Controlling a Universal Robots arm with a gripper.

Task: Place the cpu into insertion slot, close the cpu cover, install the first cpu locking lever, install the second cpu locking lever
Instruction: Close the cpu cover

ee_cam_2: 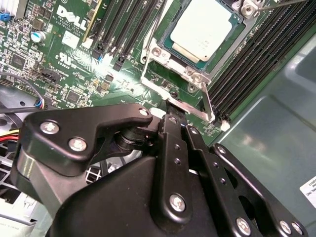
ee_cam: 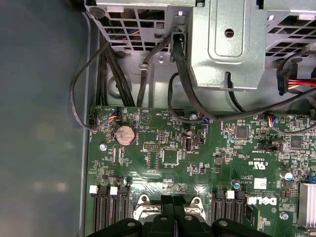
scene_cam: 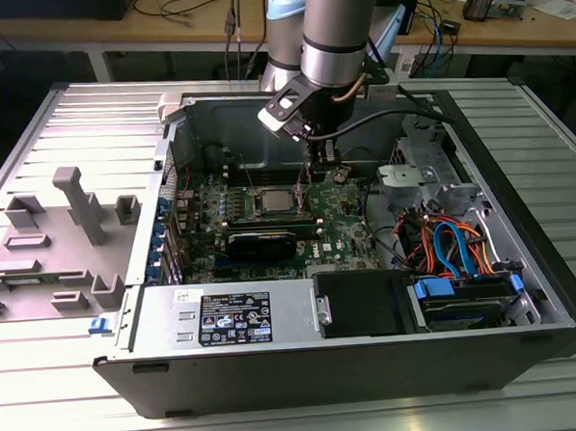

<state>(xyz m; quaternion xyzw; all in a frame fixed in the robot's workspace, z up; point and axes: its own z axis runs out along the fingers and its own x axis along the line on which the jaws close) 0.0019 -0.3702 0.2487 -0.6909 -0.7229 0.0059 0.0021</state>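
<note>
Surface: The open computer case [scene_cam: 306, 369] lies on its side on a ribbed metal table [scene_cam: 81, 130]. Grey plastic fixtures [scene_cam: 80, 212] stand on the table at the exterior view's left.
Room: Wooden benches [scene_cam: 539, 29] with cables and small parts stand behind the table.
Inside the case: I see the green motherboard [scene_cam: 342, 227], a long black card [scene_cam: 260, 242], a labelled power-supply box [scene_cam: 226, 315], and blue and orange cables [scene_cam: 449, 246] at the exterior view's right.
Edges: The case walls rise on all sides of the board. In the first wrist view a metal drive cage [ee_cam: 224, 44] with black cables stands near the board's edge. Long memory slots [ee_cam_2: 249, 64] run on both sides of the socket.
Open room: The case is open on top, and the arm [scene_cam: 336, 29] reaches into it from above, between the back wall and the black card.
Gripper: In the second wrist view the gripper [ee_cam_2: 173, 111] has its black fingers drawn close together. I cannot tell if they pinch anything.
Cpu: The cpu [ee_cam_2: 205, 29] lies flat in the insertion slot [ee_cam_2: 148, 71], silver top up. The cpu cover [ee_cam_2: 177, 61] stands open beside it.
Cpu to gripper: The gripper tip is just beside the cpu, at the socket's edge. It seems to touch a silvery bar [ee_cam_2: 192, 109] there.
</note>
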